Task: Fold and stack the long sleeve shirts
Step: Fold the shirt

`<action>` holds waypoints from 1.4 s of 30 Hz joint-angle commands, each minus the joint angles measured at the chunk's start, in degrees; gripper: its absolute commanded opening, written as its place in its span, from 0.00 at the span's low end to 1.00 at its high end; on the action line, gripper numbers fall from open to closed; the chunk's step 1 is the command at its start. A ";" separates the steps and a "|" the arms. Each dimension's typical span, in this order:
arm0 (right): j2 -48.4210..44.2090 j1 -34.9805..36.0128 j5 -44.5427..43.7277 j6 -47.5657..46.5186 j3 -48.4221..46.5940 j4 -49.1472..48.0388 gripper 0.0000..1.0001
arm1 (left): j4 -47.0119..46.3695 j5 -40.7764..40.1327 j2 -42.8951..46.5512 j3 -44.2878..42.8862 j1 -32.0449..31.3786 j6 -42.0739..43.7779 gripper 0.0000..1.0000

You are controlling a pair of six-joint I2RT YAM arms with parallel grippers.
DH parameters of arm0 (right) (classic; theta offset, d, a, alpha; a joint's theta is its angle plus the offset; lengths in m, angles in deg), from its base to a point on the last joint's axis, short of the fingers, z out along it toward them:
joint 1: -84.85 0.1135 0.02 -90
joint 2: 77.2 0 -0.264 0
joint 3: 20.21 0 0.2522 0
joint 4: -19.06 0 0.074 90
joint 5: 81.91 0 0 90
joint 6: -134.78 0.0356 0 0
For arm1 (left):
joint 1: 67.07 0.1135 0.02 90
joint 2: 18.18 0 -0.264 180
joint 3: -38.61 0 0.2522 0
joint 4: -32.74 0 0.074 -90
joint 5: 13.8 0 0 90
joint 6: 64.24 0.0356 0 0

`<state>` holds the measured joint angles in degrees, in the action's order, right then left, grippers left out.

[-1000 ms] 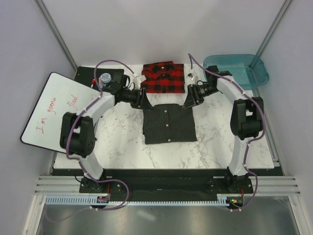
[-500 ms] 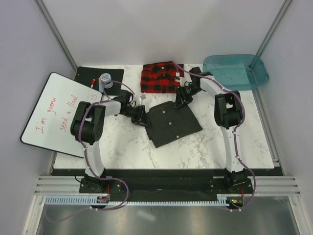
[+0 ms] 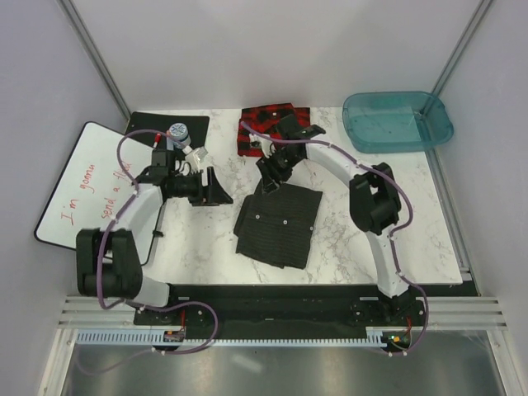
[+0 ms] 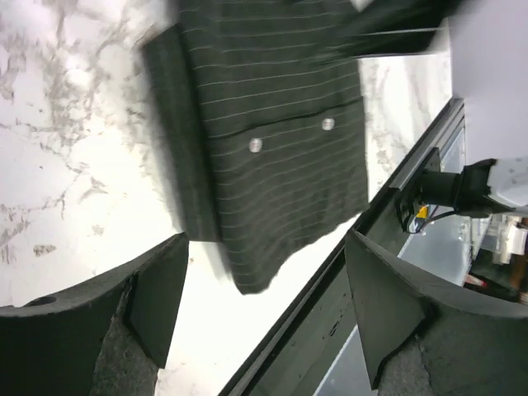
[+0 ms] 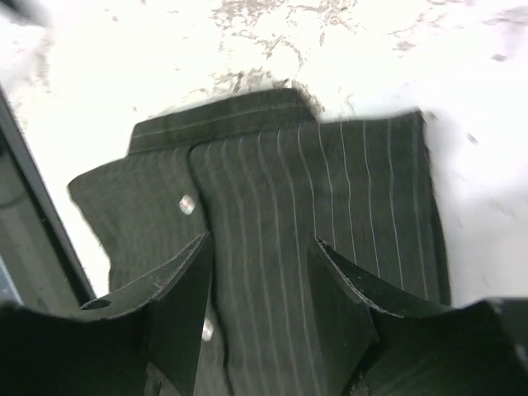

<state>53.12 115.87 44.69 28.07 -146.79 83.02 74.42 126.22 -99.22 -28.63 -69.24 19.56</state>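
Whiteboard [image 3: 78, 186] with red handwriting lies out behind the left claw [image 3: 221, 188], overhanging the table's [image 3: 198, 243] left edge. Left claw: low over bare marble, pointing toward the table's middle, jaws spread wide and nothing between them. Its wrist view confirms this: both fingers [image 4: 157, 297] stand well apart with only tabletop and cloth past them. The dark pinstriped shirt [image 3: 279, 221] lies just ahead of this claw's tips, not touching them. It is folded into a rough rectangle, turned slightly askew, flat on the marble. Two pale buttons [image 4: 256, 145] show on its front in the left wrist view, and the table's near edge runs just beyond the cloth. Right claw [image 3: 271, 175]: reached across over the far left corner of the same shirt. From its wrist camera the fingers [image 5: 181, 305] are parted, with striped cloth lying flat beneath the gap and no fold pinched between them. Contact with the fabric cannot be told. The shirt's edge sits ahead of the tips, and one button [image 5: 187, 204] is just left of the left finger. The red-and-black plaid shirt [image 3: 250, 142] lies folded directly behind the right claw at the far table edge, partly covered by that arm and apart from the pinstriped one. The teal tub [image 3: 396, 120] sits well off to this claw's right, at the far right corner.
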 commanded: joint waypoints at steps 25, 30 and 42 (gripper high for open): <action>-6.05 -2.90 -1.36 1.59 26.42 -2.38 0.46 | -11.05 5.35 -34.89 -5.06 -6.43 -2.59 0.67; -5.96 -2.81 -1.36 1.59 26.94 -2.47 0.46 | -12.97 5.26 -36.39 -5.68 -8.54 -4.08 0.60; -5.43 -2.55 -0.39 3.96 26.42 -4.75 0.46 | -15.97 4.83 -37.00 -6.73 -11.27 -7.69 0.44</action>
<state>44.49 112.70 47.64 32.48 -120.23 86.40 61.46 137.21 -133.93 -34.48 -79.38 12.98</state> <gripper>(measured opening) 0.459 0.480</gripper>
